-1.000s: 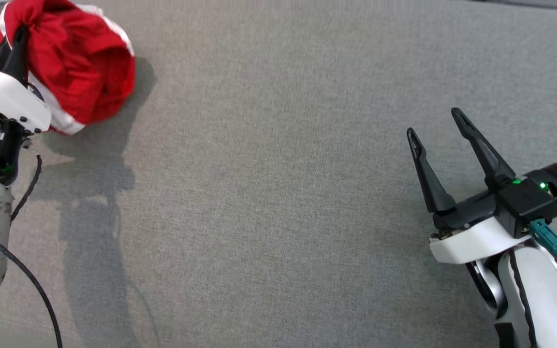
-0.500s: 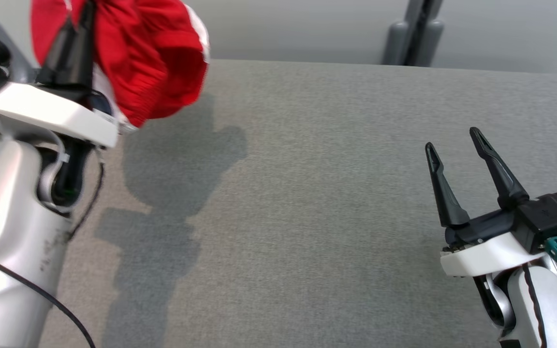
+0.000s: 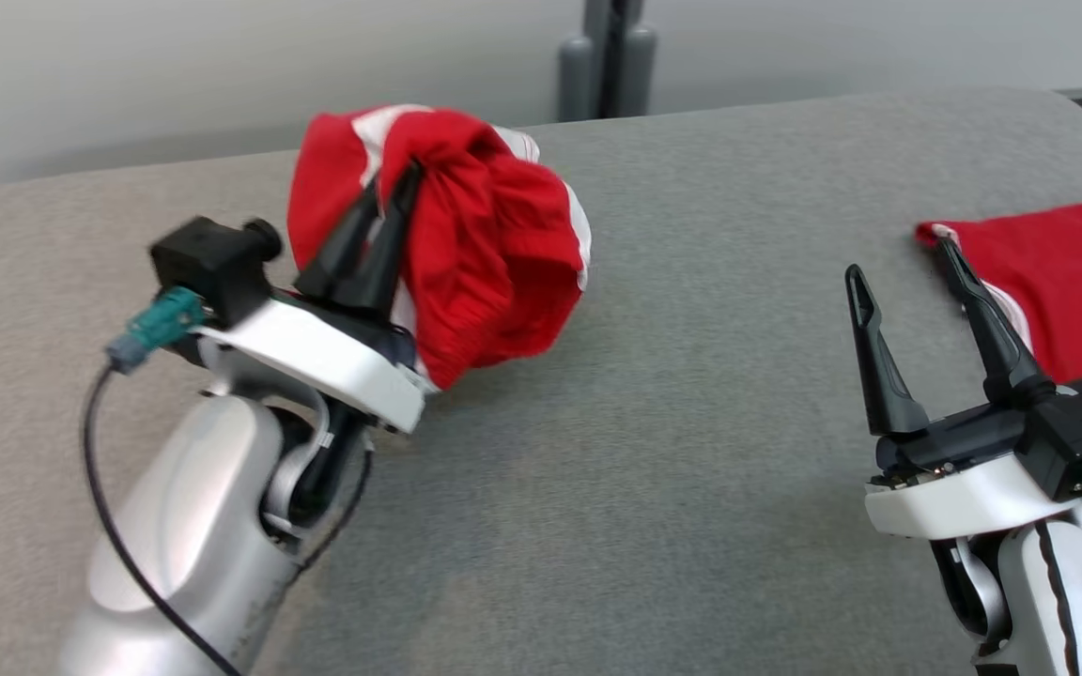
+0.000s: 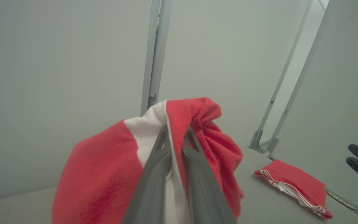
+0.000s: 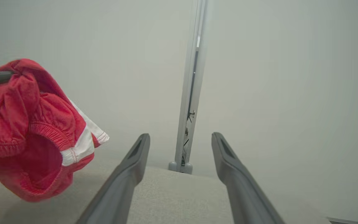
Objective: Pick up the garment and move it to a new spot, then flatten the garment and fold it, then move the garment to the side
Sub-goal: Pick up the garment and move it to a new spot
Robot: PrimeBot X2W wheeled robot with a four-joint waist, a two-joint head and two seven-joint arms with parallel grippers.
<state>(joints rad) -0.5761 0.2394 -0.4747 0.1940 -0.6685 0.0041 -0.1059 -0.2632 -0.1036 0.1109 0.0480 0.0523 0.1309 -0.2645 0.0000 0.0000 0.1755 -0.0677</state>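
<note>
Pinches a red garment [image 3: 494, 244] with white stripes in the left gripper [image 3: 395, 178] — both dark fingers pressed together on a gathered fold near the top of the bundle. Holds it bunched and hanging over the left half of the grey table [image 3: 691, 422], toward the table's far edge. The lowest fold clears the table. Same grip from the left wrist view: 2 fingers closed side by side at the left gripper [image 4: 177, 130], a white band of the garment [image 4: 98, 168] caught between them, red cloth spilling down on both sides above the table [image 4: 259, 208].

Holds the right gripper [image 3: 900, 261] over the right half of the table, fingers spread wide and pointing toward the table's far edge, nothing between them. From the right wrist view, the same wide gap at the right gripper [image 5: 180, 137] above the table [image 5: 172, 193], with the garment [image 5: 26, 130] hanging over the table's left side — elastic hem and a white stripe facing the camera.

At the table's far right corner, a folded cloth [image 3: 1067, 272], red with white trim, lying flat [image 4: 294, 183]; not touching the right fingertip. Behind the table's far edge, a grey post [image 3: 609, 56] standing upright.
</note>
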